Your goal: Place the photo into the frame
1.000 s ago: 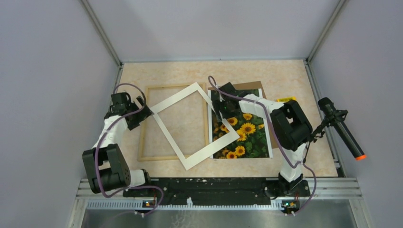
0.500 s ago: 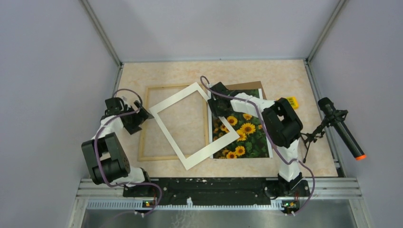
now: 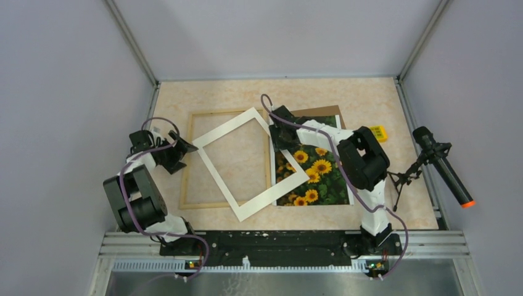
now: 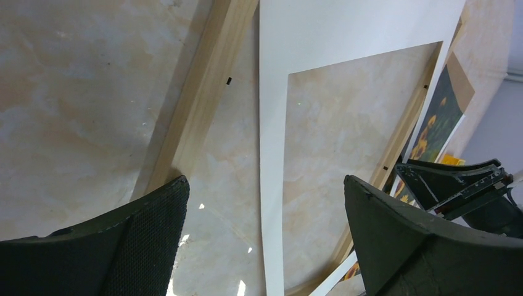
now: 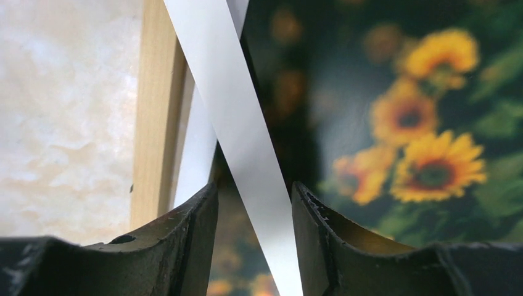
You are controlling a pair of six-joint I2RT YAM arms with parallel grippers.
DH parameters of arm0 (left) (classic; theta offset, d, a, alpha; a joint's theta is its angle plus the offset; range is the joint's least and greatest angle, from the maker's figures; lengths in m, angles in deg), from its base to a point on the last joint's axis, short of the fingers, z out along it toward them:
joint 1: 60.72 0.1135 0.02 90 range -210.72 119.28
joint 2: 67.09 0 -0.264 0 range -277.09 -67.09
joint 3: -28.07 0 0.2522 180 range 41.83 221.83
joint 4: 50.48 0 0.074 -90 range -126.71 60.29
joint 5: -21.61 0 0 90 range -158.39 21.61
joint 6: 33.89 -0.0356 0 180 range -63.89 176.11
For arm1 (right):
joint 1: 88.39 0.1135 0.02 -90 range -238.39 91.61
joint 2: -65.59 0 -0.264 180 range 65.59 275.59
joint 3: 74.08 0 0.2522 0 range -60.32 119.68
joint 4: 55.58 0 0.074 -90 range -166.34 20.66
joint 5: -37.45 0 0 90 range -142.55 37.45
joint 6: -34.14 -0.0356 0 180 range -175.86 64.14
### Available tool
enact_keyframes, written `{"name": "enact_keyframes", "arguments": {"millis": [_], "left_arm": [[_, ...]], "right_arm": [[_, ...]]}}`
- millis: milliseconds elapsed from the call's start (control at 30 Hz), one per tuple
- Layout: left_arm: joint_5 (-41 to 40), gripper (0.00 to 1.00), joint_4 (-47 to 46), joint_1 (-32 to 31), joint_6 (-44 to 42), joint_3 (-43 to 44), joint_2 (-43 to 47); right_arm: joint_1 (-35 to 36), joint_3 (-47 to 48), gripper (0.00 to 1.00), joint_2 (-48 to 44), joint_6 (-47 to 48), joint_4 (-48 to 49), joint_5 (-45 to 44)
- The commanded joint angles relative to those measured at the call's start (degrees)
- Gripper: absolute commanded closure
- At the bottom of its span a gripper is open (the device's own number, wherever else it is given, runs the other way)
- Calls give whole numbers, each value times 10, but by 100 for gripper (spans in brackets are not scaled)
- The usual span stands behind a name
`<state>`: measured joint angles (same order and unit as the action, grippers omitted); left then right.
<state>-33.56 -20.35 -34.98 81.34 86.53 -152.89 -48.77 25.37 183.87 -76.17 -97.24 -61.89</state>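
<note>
My right gripper has narrowed astride the white mat but isn't pinching it yet. The left gripper has backed away, spread wide. I judge the mat must come off the photo first.

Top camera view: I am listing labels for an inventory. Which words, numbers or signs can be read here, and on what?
None can be read in any view.
The small yellow thing near the photo is too small to tell if it bears print.
The photo, the white mat and the wooden frame show no writing.
</note>
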Motion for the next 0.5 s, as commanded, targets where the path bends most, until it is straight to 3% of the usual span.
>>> {"name": "enact_keyframes", "arguments": {"millis": [0, 367, 467], "left_arm": [[17, 1, -8, 1, -1, -19, -20], [47, 1, -23, 1, -4, -29, -6], [47, 1, -24, 1, -4, -29, -4]], "right_arm": [[-1, -62, 54, -47, -65, 37, 96], [-30, -254, 31, -210, -153, 250, 382], [-44, -289, 28, -238, -152, 264, 399]]}}
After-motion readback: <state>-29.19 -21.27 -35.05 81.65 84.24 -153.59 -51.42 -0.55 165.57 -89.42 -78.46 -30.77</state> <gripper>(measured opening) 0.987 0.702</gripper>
